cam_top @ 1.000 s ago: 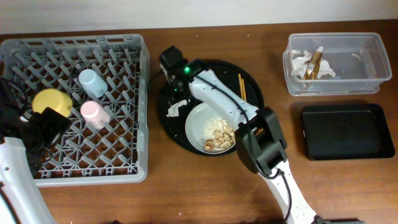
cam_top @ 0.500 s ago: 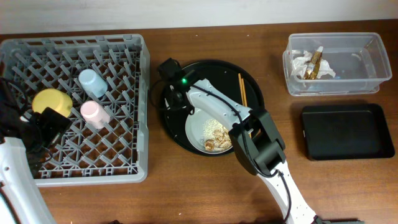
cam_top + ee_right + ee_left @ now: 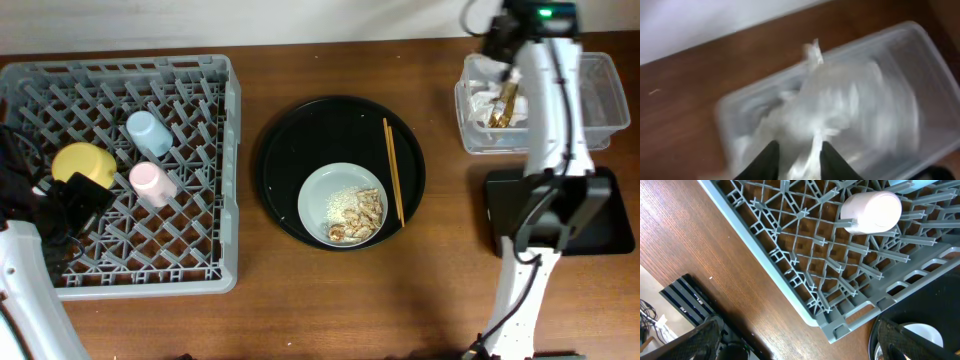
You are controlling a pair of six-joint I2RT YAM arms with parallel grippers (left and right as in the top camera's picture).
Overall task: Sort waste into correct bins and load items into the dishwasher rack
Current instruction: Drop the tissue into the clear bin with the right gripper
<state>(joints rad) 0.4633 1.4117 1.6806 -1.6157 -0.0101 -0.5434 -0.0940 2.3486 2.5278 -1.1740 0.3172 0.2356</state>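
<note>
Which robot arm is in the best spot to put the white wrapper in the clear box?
Right. The right gripper hangs over the clear tub, seemingly with a white wrapper between its jaws. The left gripper is far off, by the dishwasher rack.

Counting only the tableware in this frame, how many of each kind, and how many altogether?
Cups: 2, the pink cup and the light blue cup
Bowls: 2, the yellow bowl and the white bowl
Plates: 1, the plate
Chopstick pairs: 1, the chopsticks
Total: 6
</note>
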